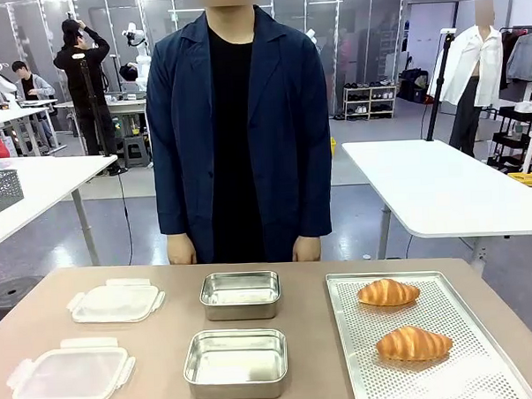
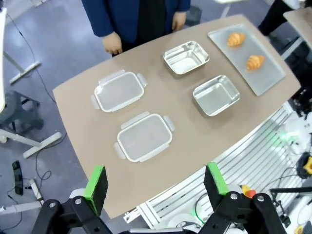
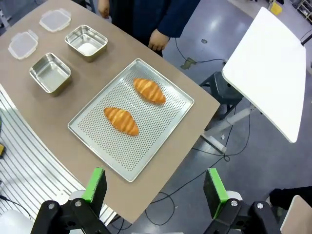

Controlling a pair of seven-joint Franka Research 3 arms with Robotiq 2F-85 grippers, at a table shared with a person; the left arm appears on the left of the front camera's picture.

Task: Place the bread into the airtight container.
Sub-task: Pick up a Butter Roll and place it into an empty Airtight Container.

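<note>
Two croissants lie on a perforated metal tray [image 1: 485, 367]: a far one [image 1: 387, 292] [image 3: 149, 90] [image 2: 236, 38] and a near one [image 1: 414, 343] [image 3: 121, 120] [image 2: 255, 62]. Two open steel containers stand mid-table, one far [image 1: 240, 294] [image 2: 186, 57] [image 3: 86, 42] and one near [image 1: 236, 362] [image 2: 216, 94] [image 3: 50, 73]. High above the table's left edge, my left gripper [image 2: 155, 183] is open and holds nothing. My right gripper [image 3: 155, 187] hangs open and empty well above the tray's near corner.
Two clear plastic lids lie at the left of the table, one far [image 1: 117, 301] [image 2: 119, 91] and one near [image 1: 71, 376] [image 2: 144, 137]. A person in a dark blue jacket [image 1: 236, 130] stands at the far edge with hands [image 1: 181, 249] hanging down.
</note>
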